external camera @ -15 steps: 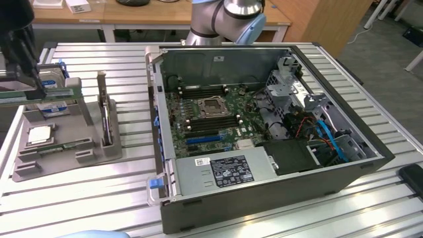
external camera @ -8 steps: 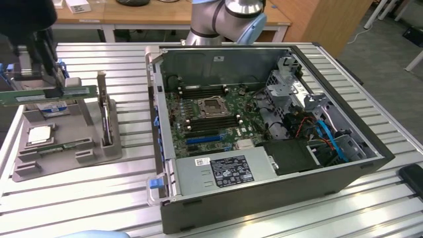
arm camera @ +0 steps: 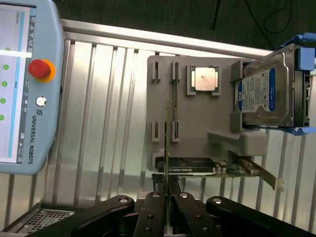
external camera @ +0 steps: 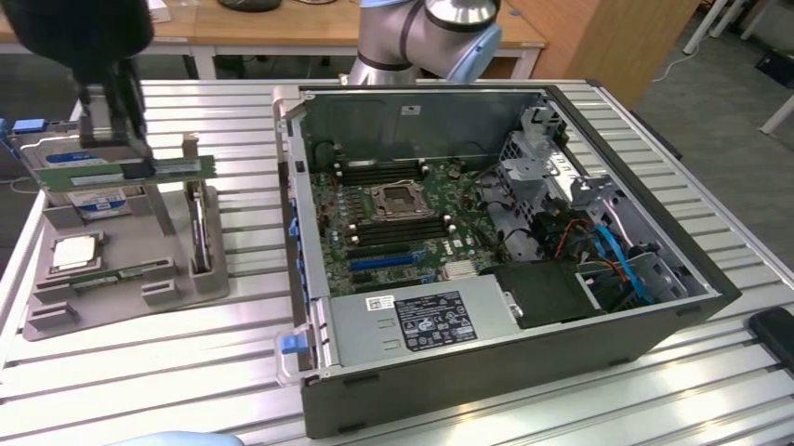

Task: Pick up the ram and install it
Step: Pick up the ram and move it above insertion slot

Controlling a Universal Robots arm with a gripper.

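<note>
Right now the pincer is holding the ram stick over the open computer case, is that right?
Not quite. The exterior view shows the pincer shut on the ram above the gray parts tray, which sits to the exterior view's left of the open computer case.

A robotics lab or workshop: slatted aluminium bench (external camera: 149, 372) under the gripper (arm camera: 168, 190); grey parts fixture (arm camera: 197, 123) directly below it; opened computer case (external camera: 522, 372) beside it; robot teach pendant (arm camera: 29, 89) nearby; wooden desks (external camera: 285, 28) beyond.
</note>
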